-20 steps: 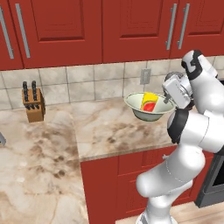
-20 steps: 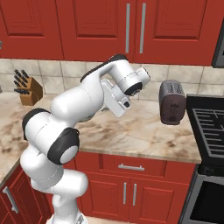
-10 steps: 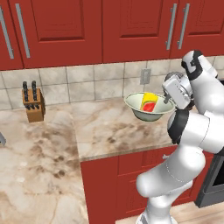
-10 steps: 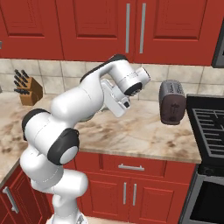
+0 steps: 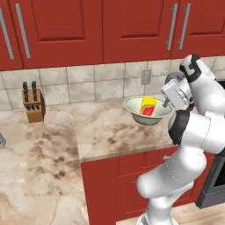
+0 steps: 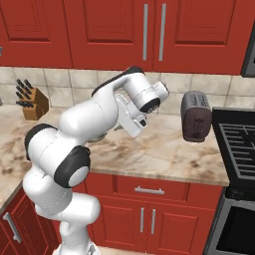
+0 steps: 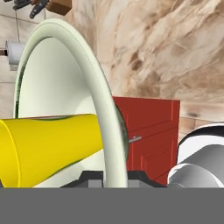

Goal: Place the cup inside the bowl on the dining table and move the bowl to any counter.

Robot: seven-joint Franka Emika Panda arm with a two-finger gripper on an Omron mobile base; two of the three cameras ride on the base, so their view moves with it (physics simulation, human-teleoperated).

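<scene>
The pale green-white bowl hangs a little above the beige marble counter, well back from the counter's front edge. Inside it lies the yellow cup, its red mark facing the left base camera. My gripper is shut on the bowl's right rim. In the hand view the bowl stands edge-on, and the cup lies on its side within. My gripper pinches the rim at the bottom of that view. From the right base view my own arm covers the bowl.
A knife block stands at the back left of the counter. To the right sit a toaster and a stove. Red wall cabinets hang overhead, and a wall outlet is behind the bowl.
</scene>
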